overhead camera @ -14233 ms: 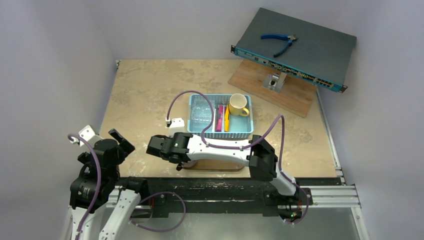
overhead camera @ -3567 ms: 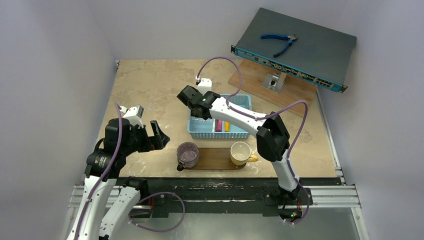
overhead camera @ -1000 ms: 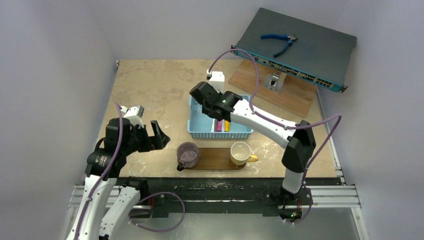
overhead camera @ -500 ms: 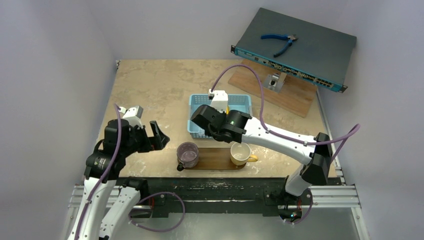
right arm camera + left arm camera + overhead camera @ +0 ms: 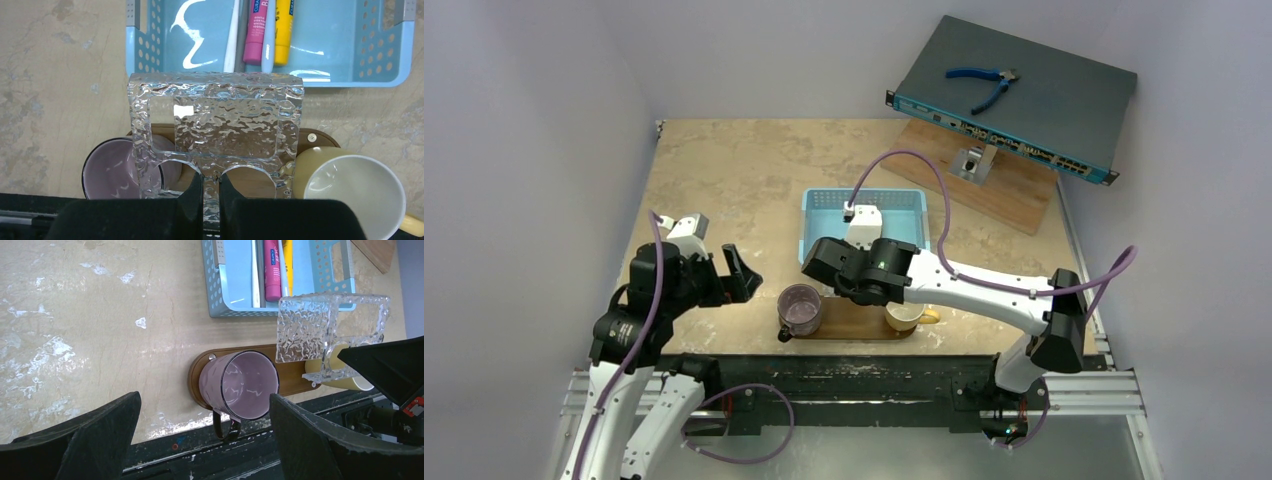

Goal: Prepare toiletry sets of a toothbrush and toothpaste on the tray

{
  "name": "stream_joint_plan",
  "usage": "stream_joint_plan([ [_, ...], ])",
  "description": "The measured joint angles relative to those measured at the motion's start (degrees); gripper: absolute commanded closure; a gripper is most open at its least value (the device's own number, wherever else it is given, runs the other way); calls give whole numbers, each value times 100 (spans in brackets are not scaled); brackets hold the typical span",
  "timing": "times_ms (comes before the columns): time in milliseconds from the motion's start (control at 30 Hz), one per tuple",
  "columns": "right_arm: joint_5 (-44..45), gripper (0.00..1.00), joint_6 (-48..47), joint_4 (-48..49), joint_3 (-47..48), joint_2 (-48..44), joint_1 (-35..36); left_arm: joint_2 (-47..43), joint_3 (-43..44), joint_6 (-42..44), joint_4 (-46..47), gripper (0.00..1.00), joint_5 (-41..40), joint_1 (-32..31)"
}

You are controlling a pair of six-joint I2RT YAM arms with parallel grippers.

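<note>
Tubes [image 5: 254,30] and brushes [image 5: 232,35] lie in the basket [image 5: 145,60]; cups [image 5: 250,385] empty. Right claw [image 5: 211,192], clamping a holder [image 5: 225,120], has moved over the tray [image 5: 292,382]; left claw [image 5: 204,405] gapes.

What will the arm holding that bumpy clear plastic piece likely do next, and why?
Probably lower it straight down. The right gripper is shut on the clear textured plastic holder, which hangs above the dark-brown oval wooden tray, over the gap between the purple cup and the cream cup.

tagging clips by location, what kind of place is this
Probably a robotics lab test cell, not a bathroom: white walls box in the table, a network switch with blue pliers on it sits at the back, and the right gripper holds a clear holder.
</note>
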Motion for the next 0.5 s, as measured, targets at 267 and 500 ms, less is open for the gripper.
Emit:
stream_joint_plan([
  [267, -164, 100, 197, -17, -295, 2, 157, -44, 0, 0, -2, 0, -57, -22],
  [500, -496, 100, 212, 278, -876, -59, 195, -61, 0, 0, -4, 0, -85, -37],
])
